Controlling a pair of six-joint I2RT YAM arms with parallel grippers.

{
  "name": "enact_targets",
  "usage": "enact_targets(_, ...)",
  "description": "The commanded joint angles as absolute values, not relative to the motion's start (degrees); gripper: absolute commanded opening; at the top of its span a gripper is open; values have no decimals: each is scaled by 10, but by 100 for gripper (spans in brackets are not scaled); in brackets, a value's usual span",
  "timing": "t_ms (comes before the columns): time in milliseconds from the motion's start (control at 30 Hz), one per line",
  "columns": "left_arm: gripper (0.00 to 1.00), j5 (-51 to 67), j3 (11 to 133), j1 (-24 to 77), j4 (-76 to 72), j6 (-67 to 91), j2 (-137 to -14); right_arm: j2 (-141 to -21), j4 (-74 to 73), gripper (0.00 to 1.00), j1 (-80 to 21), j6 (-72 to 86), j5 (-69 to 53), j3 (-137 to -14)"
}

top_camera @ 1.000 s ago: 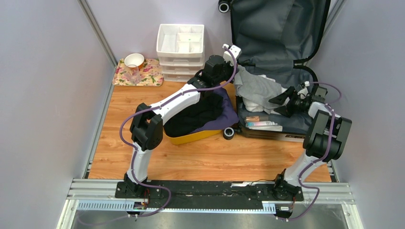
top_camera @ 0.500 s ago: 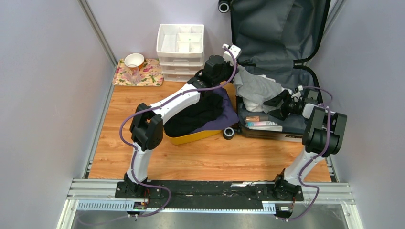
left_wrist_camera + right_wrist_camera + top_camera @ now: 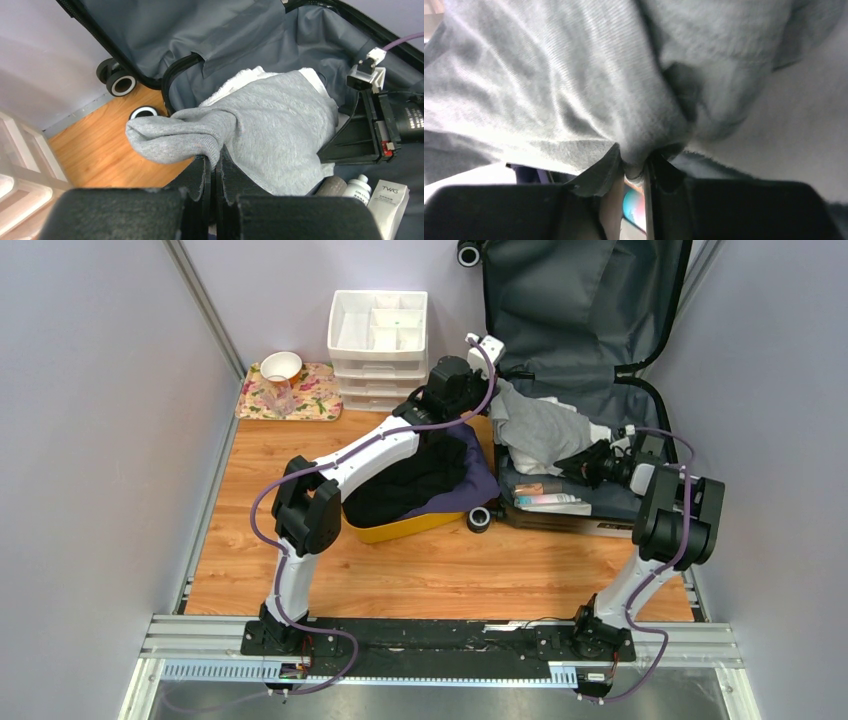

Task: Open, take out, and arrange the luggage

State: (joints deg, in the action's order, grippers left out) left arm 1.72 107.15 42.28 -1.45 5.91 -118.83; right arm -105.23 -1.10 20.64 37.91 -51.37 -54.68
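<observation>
- Though stiff in the shell and probably heavy, better left in place: luggage (image 3: pixel 585 320), open at the far right of the tabletop (image 3: pixel 420 570), lid propped against the back wall, base flat.
- Inside the base: grey garment (image 3: pixel 280 125), soft, light and floppy, likely to drape and drag; best taken by bunched folds at two edges.
- Left hand (image 3: pixel 215 172) pinched tight on the garment's near fold; right hand (image 3: pixel 634 162) clamped on a fold at the opposite side.
- Under the garment: white towel-like cloth (image 3: pixel 250 75); in front of it, small bottle (image 3: pixel 357 189), white box (image 3: pixel 389 197), all liable to snag.
- Beside the luggage: yellow bin (image 3: pixel 400 530) heaped with dark clothes (image 3: pixel 415 475); behind it, white drawer organizer (image 3: pixel 378 335), top tray split into compartments.
</observation>
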Motion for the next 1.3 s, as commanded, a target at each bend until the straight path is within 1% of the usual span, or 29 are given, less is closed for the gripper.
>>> enact_targets(0,0,30,1065,419,-40,59,-1154,-983,-74,13,209,334,-533,-568)
enact_targets(67,0,40,1056,418,-51,56,-1148,-960,-99,3,219,320,-538,-577)
enact_targets(100,0,43,1055,419,-54,52,-1143,-953,-125,0,222,303,-539,-590)
enact_targets(333,0,61,1058,418,-73,34,-1125,-904,-205,0,263,263,-548,-669)
enact_targets(633,0,77,1080,418,-76,12,-1102,-884,-205,0,260,294,-557,-760)
enact_targets(800,0,75,1069,416,-69,9,-1066,-877,-200,0,246,314,-566,-802)
enact_targets(967,0,63,1000,400,-50,1,-985,-859,-186,0,201,328,-564,-830)
enact_targets(1100,0,46,934,371,27,5,-905,-850,-175,0,147,327,-551,-861)
enact_targets(1200,0,37,864,336,64,33,-833,-851,-168,0,92,325,-535,-882)
enact_targets(1267,0,36,792,310,66,32,-773,-860,-170,0,41,317,-519,-906)
